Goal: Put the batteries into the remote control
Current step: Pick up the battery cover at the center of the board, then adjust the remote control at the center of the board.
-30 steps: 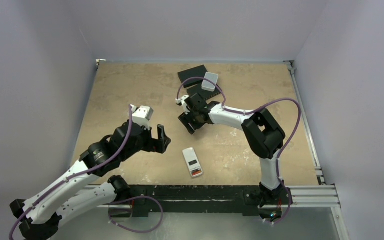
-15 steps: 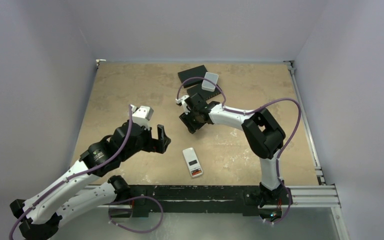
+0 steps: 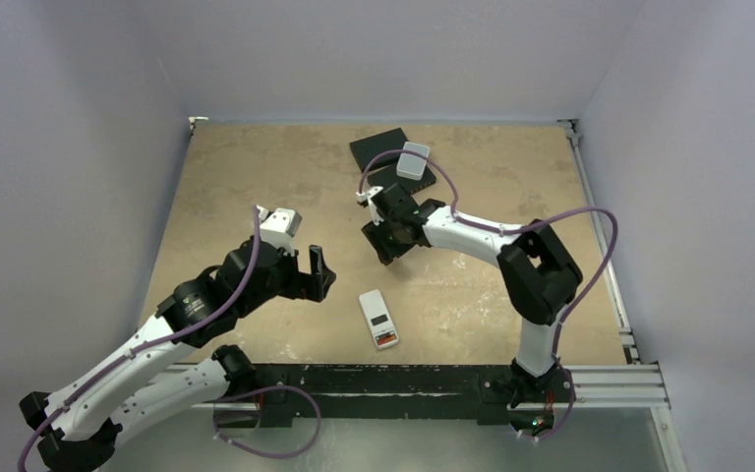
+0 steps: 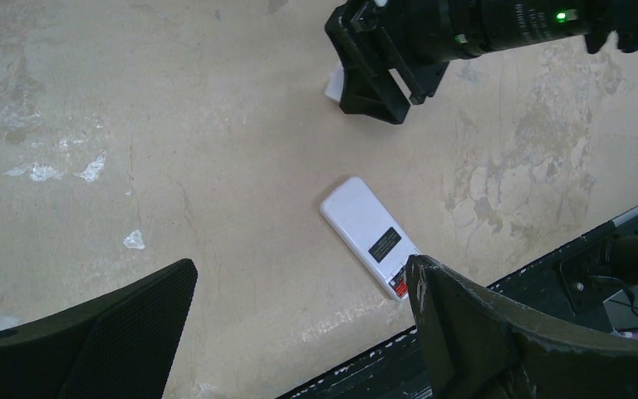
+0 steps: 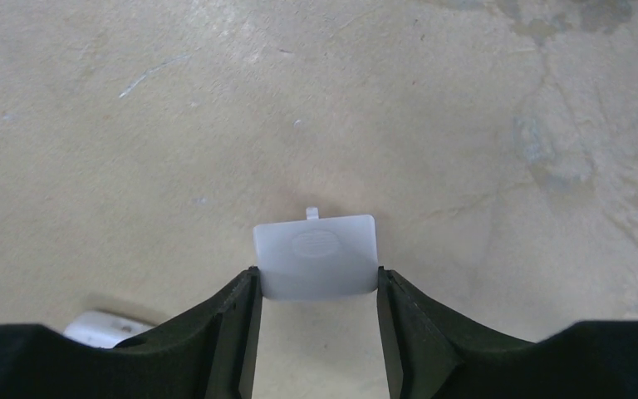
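Pale walls [image 3: 79,147] stand around your tan table [image 3: 246,187], which has light marks and stains on it.

Your right gripper [image 5: 316,280] is clamped on a white plastic piece [image 5: 316,249]. The piece is small and flat, with a tiny tab on its far edge. One black finger [image 5: 233,324] presses on each of its sides. The piece sits low over the table, but you cannot tell if it touches. From the top view, your right gripper [image 3: 385,241] is near the middle of the table, with its arm bent back to the right.

Your left gripper [image 4: 299,332] has its fingers [image 4: 116,332] spread wide apart, with nothing between them. It hangs above the table, on the left side and closer to you [image 3: 317,273].

The remote control [image 3: 379,320] lies flat on the table, close to the near edge. It is between your two grippers and neither one touches it. In the left wrist view the remote control [image 4: 371,237] is white, with a dark patch on top and some red at its near end.

At the far side lie black flat boxes [image 3: 378,147]. A grey box [image 3: 413,159] rests on top of them, well apart from the remote control.
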Available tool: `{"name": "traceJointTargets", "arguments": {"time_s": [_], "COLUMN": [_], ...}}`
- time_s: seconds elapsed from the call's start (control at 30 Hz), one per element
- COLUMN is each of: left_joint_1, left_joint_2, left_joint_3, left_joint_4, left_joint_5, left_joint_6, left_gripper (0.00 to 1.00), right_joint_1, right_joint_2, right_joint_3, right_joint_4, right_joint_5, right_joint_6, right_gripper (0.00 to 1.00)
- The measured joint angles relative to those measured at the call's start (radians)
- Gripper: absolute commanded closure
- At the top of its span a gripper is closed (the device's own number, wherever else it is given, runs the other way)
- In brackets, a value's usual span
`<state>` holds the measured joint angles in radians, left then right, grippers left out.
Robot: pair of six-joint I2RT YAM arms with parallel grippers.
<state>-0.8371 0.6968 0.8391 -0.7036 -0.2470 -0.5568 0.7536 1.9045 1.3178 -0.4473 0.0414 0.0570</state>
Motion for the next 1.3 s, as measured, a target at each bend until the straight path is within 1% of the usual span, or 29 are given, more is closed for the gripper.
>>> {"name": "traceJointTargets", "arguments": {"time_s": [0.17, 0.4, 0.5, 0.77, 0.9, 1.0, 1.13, 1.3], "left_joint_1": [0.0, 0.001, 0.004, 0.005, 0.005, 0.005, 0.005, 0.005], "left_joint_2": [0.003, 0.053, 0.097, 0.249, 0.376, 0.479, 0.628, 0.812], "left_joint_3": [0.0, 0.0, -0.018, -0.106, -0.114, -0.114, -0.084, 0.01], "left_joint_4": [0.0, 0.019, 0.072, 0.259, 0.395, 0.488, 0.562, 0.637], "left_joint_5": [0.0, 0.011, 0.042, 0.092, 0.151, 0.198, 0.263, 0.349], "left_joint_6": [0.0, -0.003, -0.014, -0.063, -0.08, -0.087, -0.086, -0.086], "left_gripper": [0.01, 0.02, 0.02, 0.05, 0.07, 0.07, 0.09, 0.12], "right_joint_1": [0.022, 0.151, 0.198, 0.248, 0.262, 0.263, 0.27, 0.278], "right_joint_2": [-0.128, -0.274, -0.364, -0.651, -0.774, -0.829, -0.869, -0.893], "right_joint_3": [-0.064, -0.154, -0.216, -0.384, -0.467, -0.498, -0.509, -0.509], "right_joint_4": [-0.024, -0.061, -0.07, -0.099, -0.127, -0.143, -0.164, -0.172], "right_joint_5": [0.005, 0.033, 0.04, 0.051, 0.05, 0.05, 0.05, 0.05], "right_joint_6": [0.057, 0.153, 0.198, 0.306, 0.352, 0.38, 0.407, 0.426], "right_gripper": [0.62, 0.62, 0.62, 0.62, 0.62, 0.62, 0.62, 0.61]}}
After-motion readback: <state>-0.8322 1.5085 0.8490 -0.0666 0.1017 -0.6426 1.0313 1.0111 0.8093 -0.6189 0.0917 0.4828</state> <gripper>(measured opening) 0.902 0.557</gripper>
